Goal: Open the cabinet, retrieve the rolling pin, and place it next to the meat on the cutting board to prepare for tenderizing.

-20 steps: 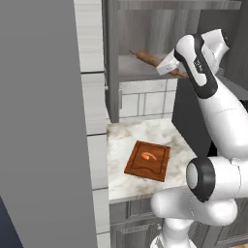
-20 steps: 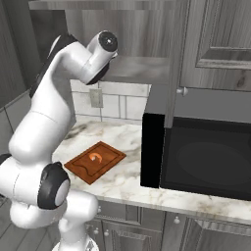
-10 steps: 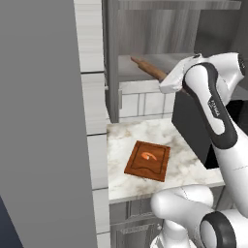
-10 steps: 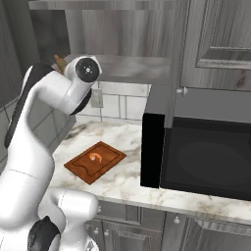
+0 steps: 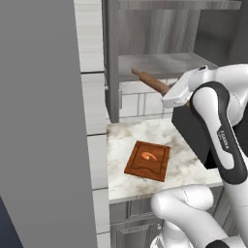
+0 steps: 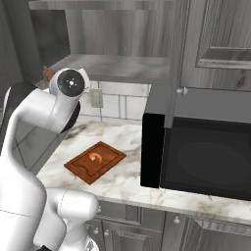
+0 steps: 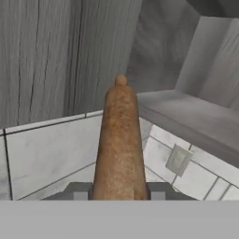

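Gripping the rolling pin (image 7: 119, 144) between its two dark fingertips, the hand (image 7: 119, 191) is clamped on the pin's near end, and the brown barrel runs straight away from the camera to a small tapered handle at the far tip. In the left base view the rolling pin (image 5: 151, 82) juts out to the left of the hand (image 5: 170, 96), held in the air just in front of and below the grey shelf of the open cabinet (image 5: 160, 64), clear of the counter (image 5: 181, 160). Below it, on the marbled counter, lies the reddish-brown cutting board (image 5: 147, 160) with the small orange-pink meat (image 5: 148, 156) resting near its middle. From the right base view the board (image 6: 95, 161) and meat (image 6: 95, 157) sit to the left of a black microwave (image 6: 201, 157). Behind them runs a white tiled wall with a wall socket (image 6: 96, 97), and above it the cabinet's shelf (image 6: 117, 66) stands bare.
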### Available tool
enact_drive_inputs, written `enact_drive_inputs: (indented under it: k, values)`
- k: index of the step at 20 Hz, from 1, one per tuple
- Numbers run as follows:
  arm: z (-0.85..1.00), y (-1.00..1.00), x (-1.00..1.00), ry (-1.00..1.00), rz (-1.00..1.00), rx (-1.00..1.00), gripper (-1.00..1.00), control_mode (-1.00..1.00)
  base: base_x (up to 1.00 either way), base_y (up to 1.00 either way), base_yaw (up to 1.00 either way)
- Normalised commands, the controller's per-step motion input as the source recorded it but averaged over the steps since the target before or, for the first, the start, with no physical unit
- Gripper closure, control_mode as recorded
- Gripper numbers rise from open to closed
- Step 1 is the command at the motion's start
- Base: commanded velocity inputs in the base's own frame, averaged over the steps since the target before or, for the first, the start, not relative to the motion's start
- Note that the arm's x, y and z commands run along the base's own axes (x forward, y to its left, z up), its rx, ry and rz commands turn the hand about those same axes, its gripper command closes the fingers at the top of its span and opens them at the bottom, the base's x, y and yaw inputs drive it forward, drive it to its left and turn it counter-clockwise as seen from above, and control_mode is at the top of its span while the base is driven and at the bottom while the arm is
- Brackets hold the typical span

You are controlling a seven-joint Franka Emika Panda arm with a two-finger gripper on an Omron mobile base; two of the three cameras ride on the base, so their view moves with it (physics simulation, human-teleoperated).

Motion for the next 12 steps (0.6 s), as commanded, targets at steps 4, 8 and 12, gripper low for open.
enact_drive_inputs:
  k: [4, 8, 12]
  values:
    - [-0.08, 0.03, -0.14, 0.23, 0.04, -0.07, 1.0, -1.0, 0.0, 0.0, 0.0]
    - [-0.15, 0.0, 0.0, 0.25, 0.06, -0.1, 1.0, -1.0, 0.0, 0.0, 0.0]
    - [-0.25, 0.0, 0.0, 0.17, 0.07, -0.08, 1.0, -1.0, 0.0, 0.0, 0.0]
